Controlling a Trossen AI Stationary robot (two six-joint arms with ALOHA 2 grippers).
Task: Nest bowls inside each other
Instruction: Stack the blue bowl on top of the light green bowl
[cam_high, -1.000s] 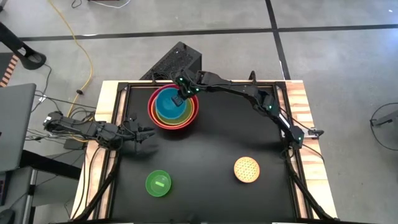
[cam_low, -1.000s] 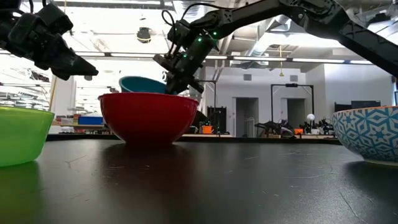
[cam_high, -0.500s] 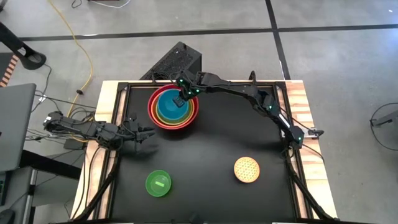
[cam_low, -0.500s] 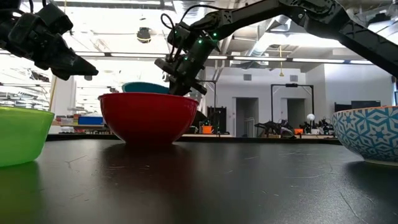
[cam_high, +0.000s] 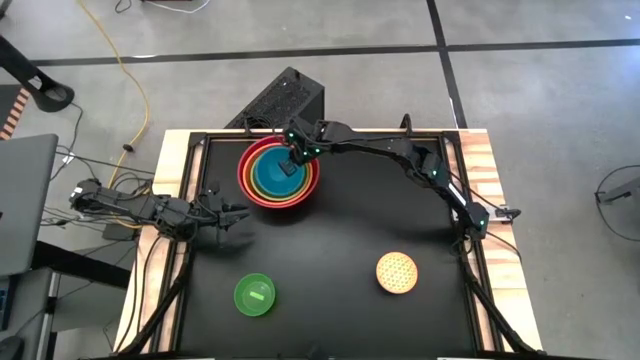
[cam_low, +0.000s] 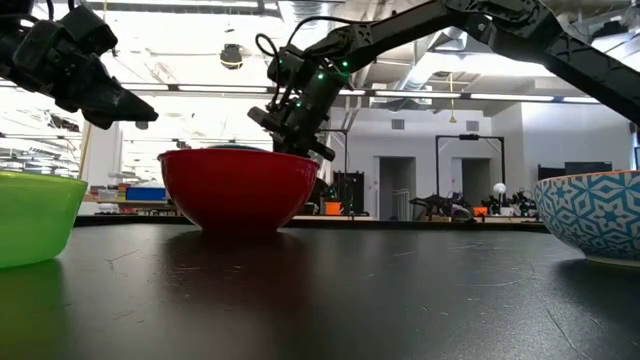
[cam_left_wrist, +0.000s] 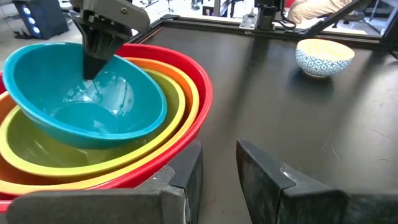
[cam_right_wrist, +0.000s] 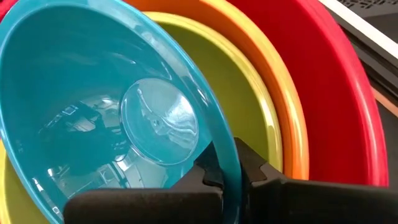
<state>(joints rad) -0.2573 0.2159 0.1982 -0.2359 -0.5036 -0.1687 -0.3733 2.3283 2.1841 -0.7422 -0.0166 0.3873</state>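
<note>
A red bowl (cam_high: 243, 176) stands at the table's far left, with an orange bowl (cam_left_wrist: 186, 93) and an olive-green bowl (cam_left_wrist: 37, 149) nested in it. A blue bowl (cam_left_wrist: 93, 115) sits tilted inside the olive-green one, and my right gripper (cam_high: 291, 163) is shut on its rim. My left gripper (cam_high: 238, 214) hovers near the left edge, open by a narrow gap and holding nothing. The small dotted yellow bowl (cam_high: 397, 272) stands on its base at the near right. The bright green bowl (cam_high: 254, 295) stands on its base at the near left. My right gripper pinches the blue bowl's rim (cam_right_wrist: 227, 163), on its side toward the table's right, with one finger (cam_right_wrist: 208, 167) inside the bowl and the other (cam_right_wrist: 250, 163) outside. The fingers slant down from the far right. The bowl sits tilted, held side higher, sunk within the olive-green bowl.
A black box (cam_high: 285, 98) stands just beyond the table's far edge. A laptop (cam_high: 20, 200) lies to the left of the table. Bare black tabletop (cam_high: 340, 230) stretches between the stack and the two small bowls.
My right gripper has gone down with the blue bowl. The bowl stood above the red bowl's rim in the low view a second ago and has now sunk below it, into the stack. The gripper has stayed shut on the rim.
</note>
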